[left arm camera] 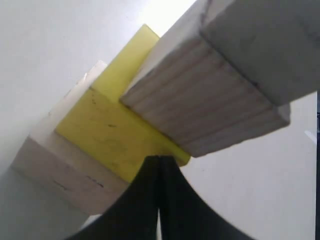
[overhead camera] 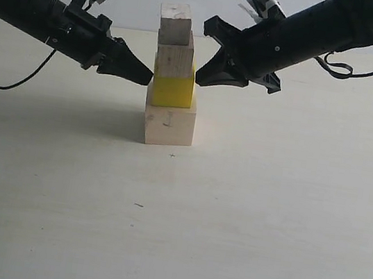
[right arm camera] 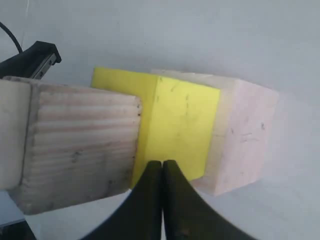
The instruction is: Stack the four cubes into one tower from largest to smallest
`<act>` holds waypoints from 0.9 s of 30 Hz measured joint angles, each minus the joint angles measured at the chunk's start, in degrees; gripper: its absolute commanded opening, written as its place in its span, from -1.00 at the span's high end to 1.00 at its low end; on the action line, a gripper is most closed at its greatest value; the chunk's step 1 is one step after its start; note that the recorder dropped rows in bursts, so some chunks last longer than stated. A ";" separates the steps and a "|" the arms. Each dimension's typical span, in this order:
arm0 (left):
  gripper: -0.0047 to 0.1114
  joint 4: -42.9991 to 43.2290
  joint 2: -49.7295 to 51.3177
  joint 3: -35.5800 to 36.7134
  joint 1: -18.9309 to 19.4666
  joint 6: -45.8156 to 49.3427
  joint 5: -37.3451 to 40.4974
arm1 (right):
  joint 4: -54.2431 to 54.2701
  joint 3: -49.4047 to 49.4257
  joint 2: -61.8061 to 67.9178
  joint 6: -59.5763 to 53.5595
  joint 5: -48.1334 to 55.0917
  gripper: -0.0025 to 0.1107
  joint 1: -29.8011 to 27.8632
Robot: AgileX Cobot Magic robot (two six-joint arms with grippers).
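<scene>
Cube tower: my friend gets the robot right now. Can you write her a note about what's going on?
Left tool: shut, holding nothing, tip at one side of the yellow cube.
Right tool: shut, holding nothing, tip at the yellow cube's other side.
Things: large wood cube on the table, then yellow cube, medium wood cube, small wood cube on top.
Done: all four stacked, largest to smallest.
Left: cubes sit slightly twisted; perhaps nudge them straight, then back both tools away gently.
</scene>
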 measured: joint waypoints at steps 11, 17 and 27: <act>0.92 0.00 0.00 0.00 0.00 0.00 0.00 | 0.00 0.00 2.56 0.00 -0.47 0.96 0.00; 0.92 0.10 0.00 0.00 0.00 0.00 0.00 | 1.18 0.00 3.00 -0.87 -0.83 0.96 0.00; 0.92 0.34 0.00 0.00 0.00 0.00 0.10 | 1.54 0.00 2.74 -1.10 -0.83 0.96 0.00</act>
